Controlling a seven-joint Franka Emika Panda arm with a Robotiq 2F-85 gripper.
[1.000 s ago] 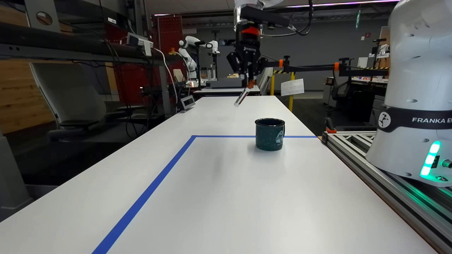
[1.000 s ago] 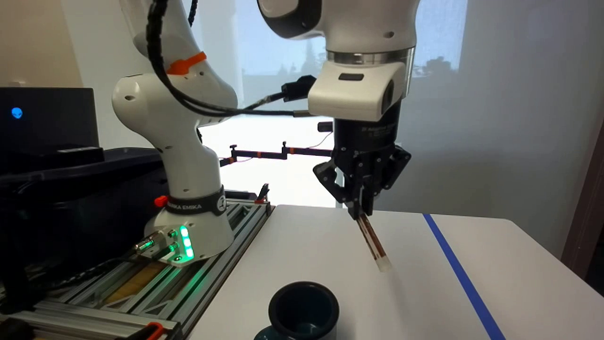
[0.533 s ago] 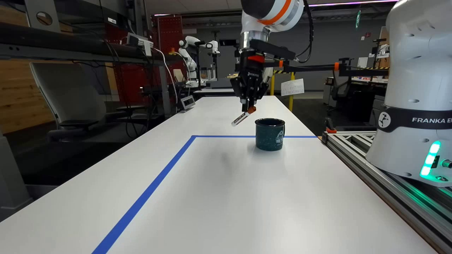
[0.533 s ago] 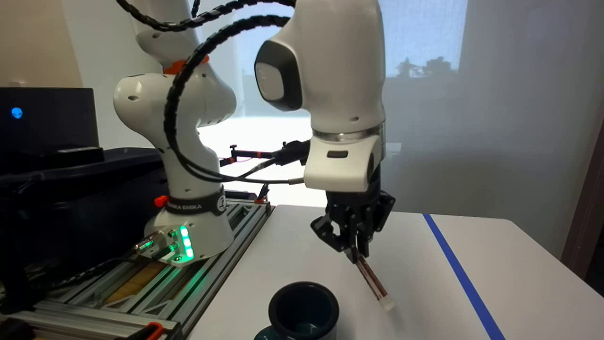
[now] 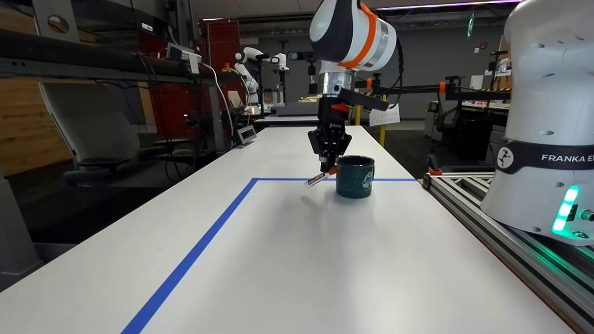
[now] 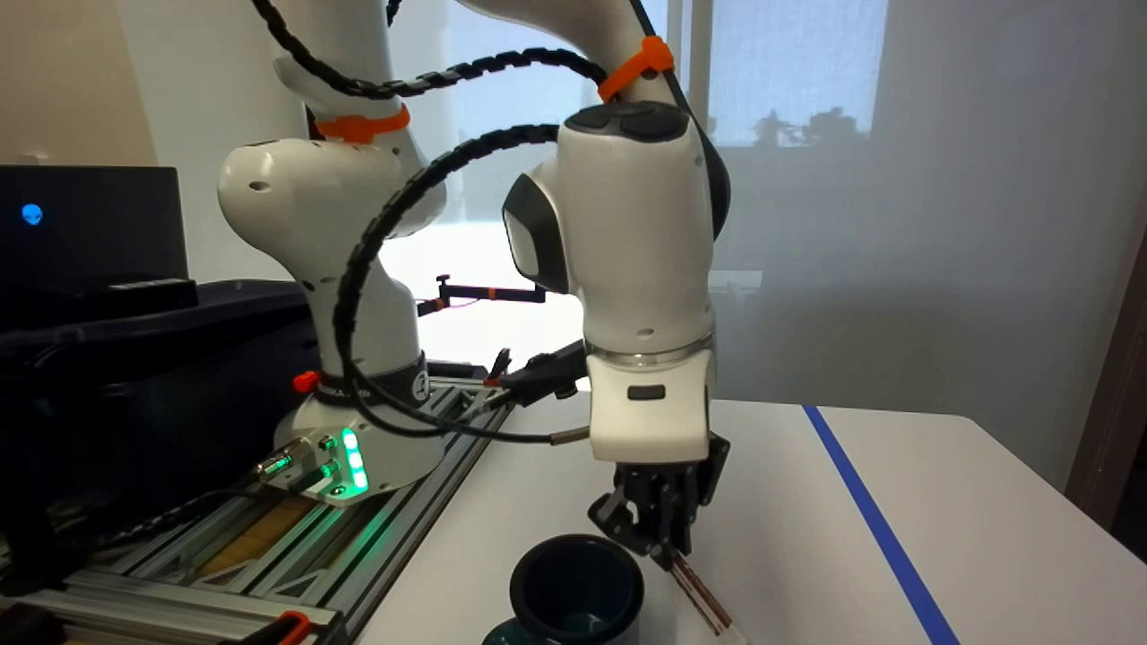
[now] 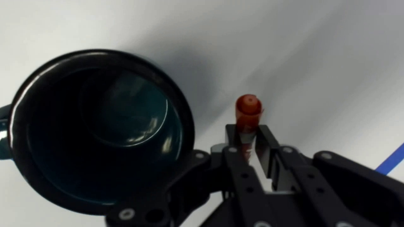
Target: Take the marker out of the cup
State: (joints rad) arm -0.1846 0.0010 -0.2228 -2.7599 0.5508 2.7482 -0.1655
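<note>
My gripper (image 5: pixel 328 169) is shut on the marker (image 5: pixel 319 178) and holds it tilted beside the cup (image 5: pixel 355 178), outside it. In the wrist view the marker's orange-red end (image 7: pixel 248 113) sticks up between the fingertips, just right of the cup rim (image 7: pixel 104 60). In an exterior view the marker (image 6: pixel 701 596) slants down to the right from the gripper (image 6: pixel 674 550), its pale end low near the table. Whether it touches the table is hard to tell. The dark teal cup (image 6: pixel 578 582) stands upright; its inside shows no object.
The cup stands on a white table (image 5: pixel 260 260) marked with blue tape lines (image 5: pixel 199 246). The arm's base (image 5: pixel 533 199) stands on a metal rail frame (image 5: pixel 492 232) along the table's side. The cup's handle (image 7: pixel 3 132) points left in the wrist view.
My gripper has come down and nearer to the cup with the marker held in it. The marker now lies more nearly level in an exterior view. The cup has not moved.
</note>
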